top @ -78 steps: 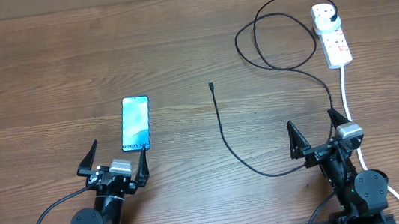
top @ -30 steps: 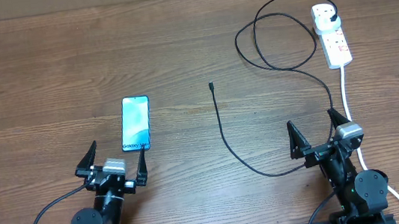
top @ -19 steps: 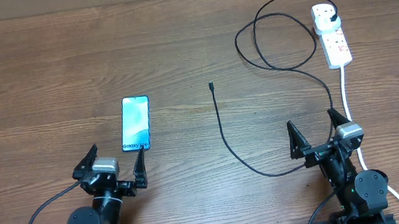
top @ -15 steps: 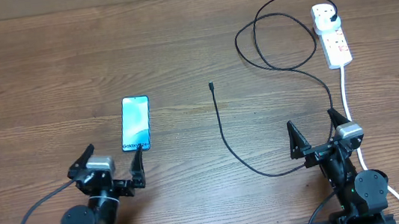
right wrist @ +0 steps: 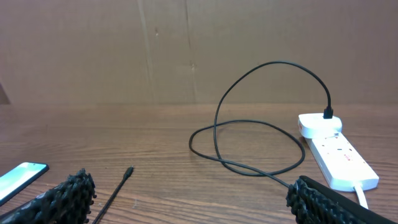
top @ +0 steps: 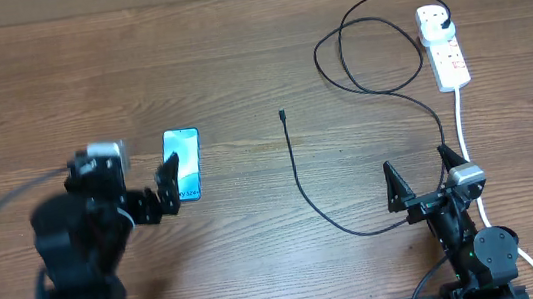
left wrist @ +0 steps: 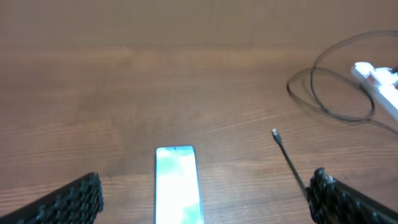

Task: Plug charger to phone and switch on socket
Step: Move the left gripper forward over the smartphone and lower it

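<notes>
Overhead, left gripper (top: 124,176): blurred, jaws spread wide, holding nothing; the phone (top: 184,149) lies just ahead, by its right finger.
Overhead, right gripper (top: 418,174): jaws wide, empty; the charger (top: 292,162) passes close by and trails ahead-left, and the socket (top: 446,48) sits well ahead.
Left wrist, phone (left wrist: 178,180): flat on the table (left wrist: 93,93) between the open fingers, screen up; the charger tip (left wrist: 275,132) rests ahead, towards the right finger.
Left wrist, socket (left wrist: 379,81): far ahead-right, blurred.
Right wrist, charger (right wrist: 280,63): arches from its plug (right wrist: 328,114) in the socket (right wrist: 336,152), loops ahead, and ends at a tip just ahead of the left finger.
Right wrist, phone (right wrist: 22,174): far left, only a corner showing.
Handling, charger: we judge it light and limp, so it is best pinched just behind the connector to keep the tip steerable.
Handling, phone: slim, smooth, likely to slide; we would steady its long edges.
Handling, socket: a light strip, we judge — a press could push it along.
</notes>
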Robot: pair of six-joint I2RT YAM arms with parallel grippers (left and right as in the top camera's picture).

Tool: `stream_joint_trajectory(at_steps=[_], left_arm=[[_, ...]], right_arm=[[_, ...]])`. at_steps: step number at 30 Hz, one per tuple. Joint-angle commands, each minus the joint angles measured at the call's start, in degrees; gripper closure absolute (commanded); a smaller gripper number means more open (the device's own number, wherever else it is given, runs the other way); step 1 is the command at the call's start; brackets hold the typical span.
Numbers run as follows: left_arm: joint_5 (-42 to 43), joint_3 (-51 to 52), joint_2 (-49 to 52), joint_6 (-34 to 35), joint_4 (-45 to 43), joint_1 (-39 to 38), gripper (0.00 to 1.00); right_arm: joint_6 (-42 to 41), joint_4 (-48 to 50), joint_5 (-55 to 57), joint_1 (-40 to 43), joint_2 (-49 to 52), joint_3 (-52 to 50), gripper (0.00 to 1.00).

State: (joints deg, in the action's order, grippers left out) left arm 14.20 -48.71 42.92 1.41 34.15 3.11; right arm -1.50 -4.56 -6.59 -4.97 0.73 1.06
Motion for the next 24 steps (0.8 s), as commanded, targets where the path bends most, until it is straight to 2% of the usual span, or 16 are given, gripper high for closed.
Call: stream_joint_trajectory(at_steps=[1,4,9,13,24], left_arm=[[4.1,-11.8,9.2,0.5,5.7,0.2,0.0],[6.4,-21.9,17.2,0.5,13.6,0.2,0.0],[6.2,-41.0,31.0,0.0,31.5,0.2,0.0],[6.5,-51.4,38.9,0.1,40.6,0.2,0.0],[9.0,-53.0,48.9,0.1,41.2,0.1,0.0]], right_arm=[[-0.2,0.3,0.4,-0.3,-0.6,-0.6,0.0],[-0.1,0.3,0.4,-0.3,-0.6,-0.6,0.0],[-0.1,0.3,0.4,-0.3,-0.6,-0.6,0.0],[-0.1,0.3,0.4,-0.3,-0.6,-0.6,0.0],[-0.1,0.3,0.4,-0.3,-0.6,-0.6,0.0]])
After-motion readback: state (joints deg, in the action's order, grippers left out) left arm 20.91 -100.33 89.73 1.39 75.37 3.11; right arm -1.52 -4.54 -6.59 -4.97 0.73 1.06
